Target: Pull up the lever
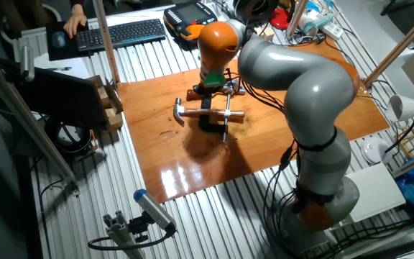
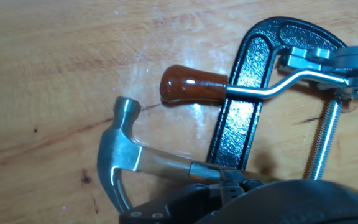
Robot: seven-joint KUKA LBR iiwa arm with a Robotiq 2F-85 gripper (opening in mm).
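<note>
Hammer lies across black clamp, beside brown-handled tool.

Glossy varnished wood board reflecting light, black textured cast-metal clamp showing a pebbled finish, bright threaded steel screw, hammer showing brushed steel head, pale wood shaft, polished reddish-brown knob gleaming

Silver lever — short crossbar atop thin threaded screw of black clamp — flat on wood.

You are looking at one hammer, one black clamp, and one brown-handled tool.
</note>
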